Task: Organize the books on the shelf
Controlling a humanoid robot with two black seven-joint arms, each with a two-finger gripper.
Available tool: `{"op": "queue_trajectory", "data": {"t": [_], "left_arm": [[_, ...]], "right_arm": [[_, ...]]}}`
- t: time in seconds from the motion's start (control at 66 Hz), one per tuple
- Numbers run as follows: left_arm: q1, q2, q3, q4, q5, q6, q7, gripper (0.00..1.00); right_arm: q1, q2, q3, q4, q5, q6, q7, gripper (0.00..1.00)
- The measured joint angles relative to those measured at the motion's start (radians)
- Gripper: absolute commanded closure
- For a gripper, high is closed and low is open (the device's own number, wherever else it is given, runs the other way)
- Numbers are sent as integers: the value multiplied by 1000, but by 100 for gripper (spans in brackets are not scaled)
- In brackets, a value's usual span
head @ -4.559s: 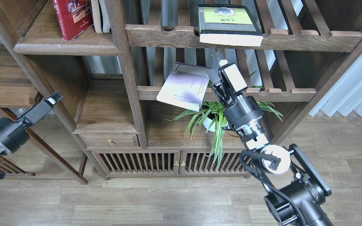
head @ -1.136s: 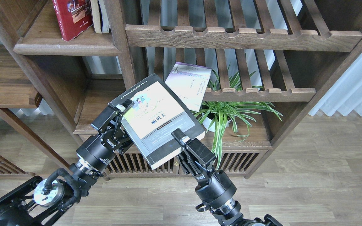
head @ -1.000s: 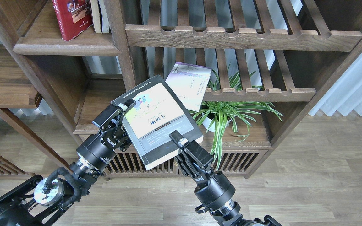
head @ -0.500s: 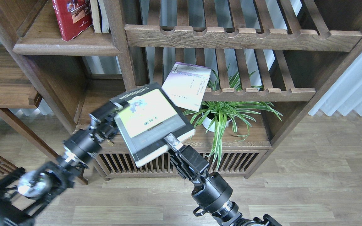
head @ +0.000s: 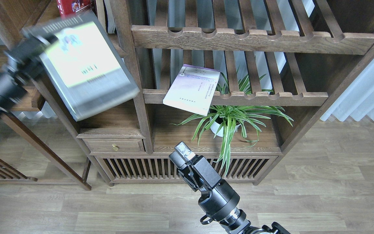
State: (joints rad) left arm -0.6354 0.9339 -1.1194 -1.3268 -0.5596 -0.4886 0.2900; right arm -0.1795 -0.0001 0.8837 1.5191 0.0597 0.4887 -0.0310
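My left gripper (head: 36, 40) is shut on the thick yellow-green-and-dark-grey book (head: 83, 68) and holds it raised at the upper left, blurred by motion, in front of the solid dark-brown shelf (head: 45, 13). The red book (head: 71, 4) stands on that shelf, mostly hidden behind the held book. The thin pale lavender-white paperback (head: 192, 94) leans tilted over the front rail of the lower slatted shelf. My right gripper (head: 182, 152) is low at the centre, holds nothing, and is well away from the books; its fingers cannot be told apart.
Two slatted shelves with notched front rails (head: 252, 39) fill the middle and right. A potted green plant (head: 229, 120) stands under the lower one. A small drawer (head: 114, 146) and slatted cabinet doors (head: 141, 167) are below. A vertical post (head: 131, 65) divides the bays.
The yellow-green book went from both grippers at the centre to the left gripper alone, which swung it up and left to the solid shelf. The right gripper let go and stayed about where it was.
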Motion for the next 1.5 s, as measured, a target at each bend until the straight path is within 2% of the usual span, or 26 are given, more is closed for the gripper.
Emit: {"op": "queue_trajectory", "data": {"t": [0.167,0.47,0.757,0.924,1.212,1.348,1.499], "left_arm": [[-96,126,-25,77,102,0,30,95],[-217,129,-63,240,346,0,51,96],[-353,-28,-39,321,483,0,66,96],[-475,-147,1,387,566,0,77,96],[-676,-219,3,533,794,0,84,96],[-733,-273,7,593,891,0,84,96],[-740,-368,7,636,942,0,79,96]], "right_arm": [[2,0,4,0,0,0,-1,0],[16,0,-1,-1,-4,0,-1,0],[25,0,-2,-1,-5,0,-1,0],[27,0,-2,-1,-5,0,-1,0],[32,0,-2,-1,-4,0,-1,0],[40,0,-2,-1,-4,0,-1,0],[45,0,0,-1,-4,0,-1,0]]}}
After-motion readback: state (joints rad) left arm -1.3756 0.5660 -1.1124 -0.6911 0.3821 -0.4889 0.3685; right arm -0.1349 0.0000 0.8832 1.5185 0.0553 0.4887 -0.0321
